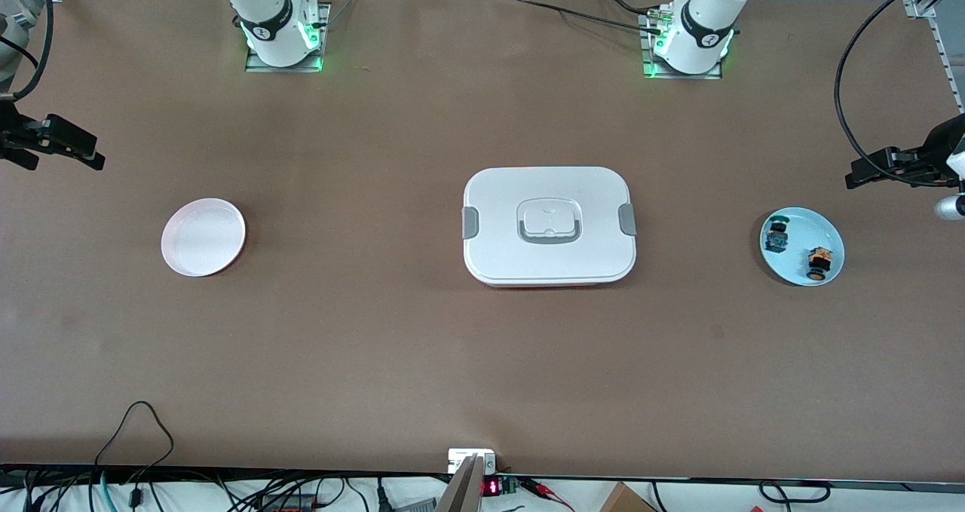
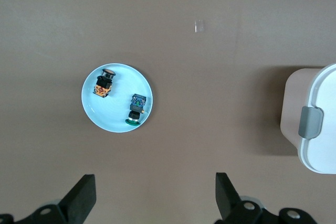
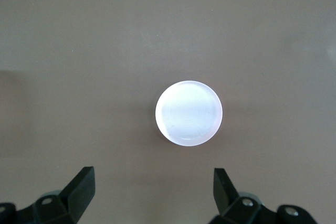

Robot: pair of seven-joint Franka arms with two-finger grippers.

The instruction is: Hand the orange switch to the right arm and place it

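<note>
The orange switch (image 1: pixel 819 262) (image 2: pixel 103 84) lies on its side on a light blue plate (image 1: pixel 799 242) (image 2: pixel 113 115) toward the left arm's end of the table. My left gripper (image 1: pixel 859 171) (image 2: pixel 156 192) hangs high over the table beside that plate, open and holding nothing. My right gripper (image 1: pixel 68 150) (image 3: pixel 154 184) hangs high over the right arm's end of the table, beside a bare white plate (image 1: pixel 203 237) (image 3: pixel 189 113). It is open too, with nothing between its fingers.
A blue-bodied switch with a green cap (image 1: pixel 775 237) (image 2: pixel 136 108) shares the blue plate. A white lidded box (image 1: pixel 549 225) (image 2: pixel 315 124) with grey clips sits mid-table between the two plates. A loop of black cable (image 1: pixel 136 429) lies at the table edge nearest the front camera.
</note>
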